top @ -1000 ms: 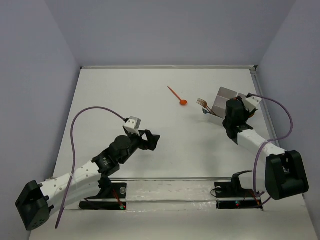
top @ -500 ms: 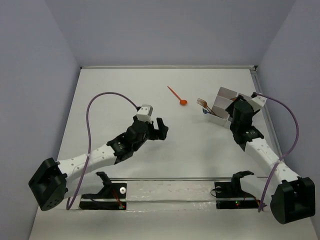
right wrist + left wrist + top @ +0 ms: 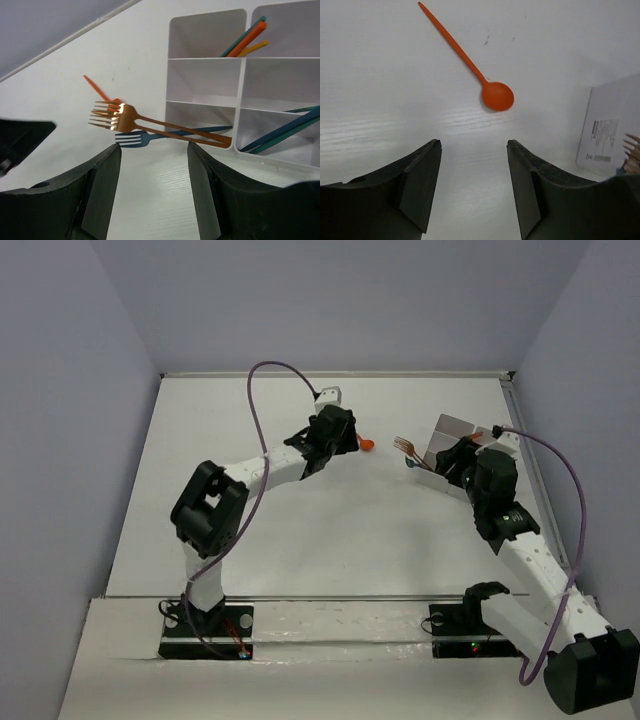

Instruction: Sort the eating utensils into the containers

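Observation:
An orange spoon (image 3: 491, 93) lies on the white table just ahead of my left gripper (image 3: 474, 142), which is open with nothing between its fingers; in the top view the gripper (image 3: 350, 440) covers most of the spoon (image 3: 367, 444). The white six-compartment tray (image 3: 200, 80) faces my open right gripper (image 3: 154, 146). Copper forks (image 3: 150, 120) and a blue fork (image 3: 135, 138) stick out of its lower left compartment. Orange and teal utensils (image 3: 246, 39) lean in an upper compartment, and teal ones (image 3: 285, 131) lie in the lower right one.
The tray (image 3: 455, 428) stands at the back right near the table's right edge rail (image 3: 525, 440). The left arm (image 3: 260, 470) stretches across the middle of the table. Purple cables (image 3: 275, 375) arc above both arms.
The left arm swung from the near left of the table out to the orange spoon, and its jaws narrowed somewhat. The right gripper drew back a little from the tray.

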Controlling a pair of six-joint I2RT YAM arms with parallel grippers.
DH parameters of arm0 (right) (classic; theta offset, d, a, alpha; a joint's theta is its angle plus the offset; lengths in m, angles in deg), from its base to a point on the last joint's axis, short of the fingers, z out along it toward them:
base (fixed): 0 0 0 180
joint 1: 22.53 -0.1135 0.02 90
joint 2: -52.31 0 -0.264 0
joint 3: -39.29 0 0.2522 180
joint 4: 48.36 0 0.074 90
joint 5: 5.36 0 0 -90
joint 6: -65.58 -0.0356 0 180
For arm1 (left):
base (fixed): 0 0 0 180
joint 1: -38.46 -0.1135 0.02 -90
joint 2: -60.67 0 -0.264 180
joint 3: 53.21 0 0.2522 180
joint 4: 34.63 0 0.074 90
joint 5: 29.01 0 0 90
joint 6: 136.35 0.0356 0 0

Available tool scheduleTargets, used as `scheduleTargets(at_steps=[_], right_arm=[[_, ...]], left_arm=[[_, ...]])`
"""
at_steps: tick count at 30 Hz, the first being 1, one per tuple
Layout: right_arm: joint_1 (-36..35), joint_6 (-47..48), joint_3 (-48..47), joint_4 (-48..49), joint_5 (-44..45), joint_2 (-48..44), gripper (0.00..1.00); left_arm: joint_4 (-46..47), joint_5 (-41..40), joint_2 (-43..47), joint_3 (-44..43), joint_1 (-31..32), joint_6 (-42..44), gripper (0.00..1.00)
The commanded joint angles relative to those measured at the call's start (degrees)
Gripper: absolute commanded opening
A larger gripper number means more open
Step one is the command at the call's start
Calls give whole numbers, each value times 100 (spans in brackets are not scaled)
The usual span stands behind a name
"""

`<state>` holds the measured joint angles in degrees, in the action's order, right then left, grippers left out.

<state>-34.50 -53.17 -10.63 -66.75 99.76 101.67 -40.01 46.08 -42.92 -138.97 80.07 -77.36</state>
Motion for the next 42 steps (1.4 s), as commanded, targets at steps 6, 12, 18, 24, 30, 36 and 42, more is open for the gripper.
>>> scheduleTargets(at_steps=[6, 12, 18, 24, 30, 36, 42], right_arm=[[-51, -253, 153, 401, -1344, -112, 61], [-104, -376, 276, 795, -1749, -67, 61], [-104, -421, 285, 866, -1933, -6, 61], [-157, -429, 285, 893, -2030, -23, 61], [-157, -473, 303, 928, -2162, -32, 61], [-157, -526, 285, 946, -2276, -58, 61], [-157, -570, 303, 981, -2381, -85, 61]], left_arm=[[-1276, -63, -1839, -2535, -354, -573, 67], [-2138, -275, -2938, -4162, -416, -679, 67], [-2638, -284, -3703, -5182, -521, -749, 64], [-2781, -398, -4037, -5605, -522, -740, 60], [-3201, -336, -4546, -6342, -575, -670, 53], [-3493, -415, -4881, -6511, -627, -530, 48], [-3633, -723, -4776, -6203, -680, -214, 39]])
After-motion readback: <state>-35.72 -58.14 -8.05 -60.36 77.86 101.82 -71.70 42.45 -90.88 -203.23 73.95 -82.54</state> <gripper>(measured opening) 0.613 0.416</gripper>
